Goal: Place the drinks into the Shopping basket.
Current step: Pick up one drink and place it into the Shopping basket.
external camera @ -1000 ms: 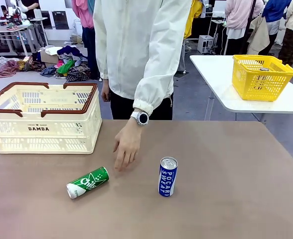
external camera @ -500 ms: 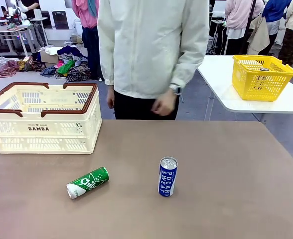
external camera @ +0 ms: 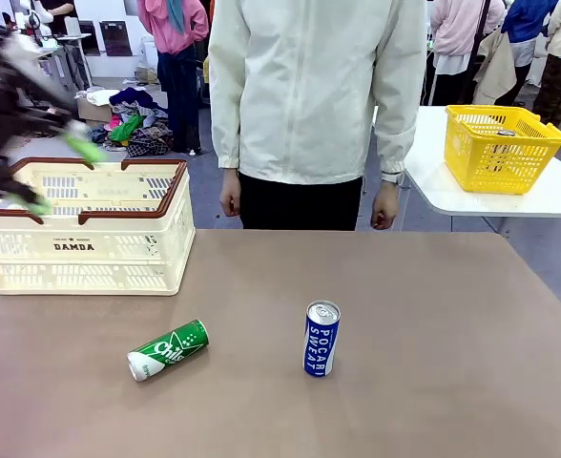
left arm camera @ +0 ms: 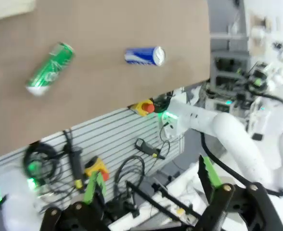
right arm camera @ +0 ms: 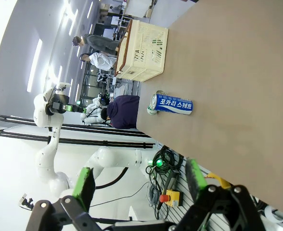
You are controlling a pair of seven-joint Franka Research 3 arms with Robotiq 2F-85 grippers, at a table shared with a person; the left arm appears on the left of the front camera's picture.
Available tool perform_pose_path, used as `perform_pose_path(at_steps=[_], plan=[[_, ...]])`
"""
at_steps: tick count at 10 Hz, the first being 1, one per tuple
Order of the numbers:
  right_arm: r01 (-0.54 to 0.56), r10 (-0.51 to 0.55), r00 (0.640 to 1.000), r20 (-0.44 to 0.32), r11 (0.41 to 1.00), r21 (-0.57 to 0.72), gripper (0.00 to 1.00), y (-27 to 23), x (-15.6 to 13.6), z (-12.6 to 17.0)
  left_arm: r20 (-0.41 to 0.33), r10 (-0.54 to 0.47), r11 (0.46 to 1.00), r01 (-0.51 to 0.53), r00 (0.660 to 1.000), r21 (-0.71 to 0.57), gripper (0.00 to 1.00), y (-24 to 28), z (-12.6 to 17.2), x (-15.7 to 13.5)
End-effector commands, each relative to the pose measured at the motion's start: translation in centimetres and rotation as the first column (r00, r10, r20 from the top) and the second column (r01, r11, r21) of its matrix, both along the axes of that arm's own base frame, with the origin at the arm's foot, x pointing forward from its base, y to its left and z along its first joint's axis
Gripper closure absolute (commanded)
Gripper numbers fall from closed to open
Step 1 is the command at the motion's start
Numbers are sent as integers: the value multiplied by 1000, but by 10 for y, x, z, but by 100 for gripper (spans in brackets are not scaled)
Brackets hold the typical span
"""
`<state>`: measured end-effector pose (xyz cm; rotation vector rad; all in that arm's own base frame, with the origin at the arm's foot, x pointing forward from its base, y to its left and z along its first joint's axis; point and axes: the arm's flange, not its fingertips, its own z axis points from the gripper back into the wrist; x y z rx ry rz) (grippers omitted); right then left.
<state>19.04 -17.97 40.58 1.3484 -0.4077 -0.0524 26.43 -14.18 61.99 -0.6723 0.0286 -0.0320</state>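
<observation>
The brown table (external camera: 433,382) ran across the front view, and a person (external camera: 309,95) in a pale jacket stood at its far edge, both hands hanging at the sides and off the tabletop. The basket (external camera: 80,267) sat on the table's far left part, cream-walled with a dark brown rim and "DAMDA" printed on the near wall; in the right wrist view it (right arm camera: 141,55) showed at the far end of the table. What lay inside it could not be made out. A yellow basket (external camera: 500,148) stood on a white side table (external camera: 424,172) behind and to the right, well apart from the rest. The left gripper (external camera: 59,176) showed as a blur at the picture's left edge, above the basket's left end; in its own view the gripper (left arm camera: 151,173) had its green-padded fingers spread wide with nothing between them, high over the table's near edge. The right gripper (right arm camera: 140,172) was likewise spread wide and held nothing, off the near edge of the table. The green can (external camera: 168,349) lay on its side on the table in front of the basket, its silver end toward the near left; the left wrist view showed it (left arm camera: 50,69) too. The blue can (external camera: 322,338) stood upright near the table's middle, to the right of the green one and apart from it, and it (left arm camera: 145,56) appeared in both wrist views (right arm camera: 173,104).
</observation>
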Motion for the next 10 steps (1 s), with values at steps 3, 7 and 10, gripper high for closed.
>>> perform_pose_path(at_steps=[3,7,10], plan=[[10,-10,1000,2,1000,14,0,0,2,7,-137,-172,937,205,975,283,0,-201,-41,37],[10,-10,1000,2,1000,14,0,0,2,7,-12,-6,846,12,1000,533,0,-320,-88,61],[10,-10,1000,2,1000,14,0,0,2,7,19,20,837,-27,1000,546,0,-354,-129,64]])
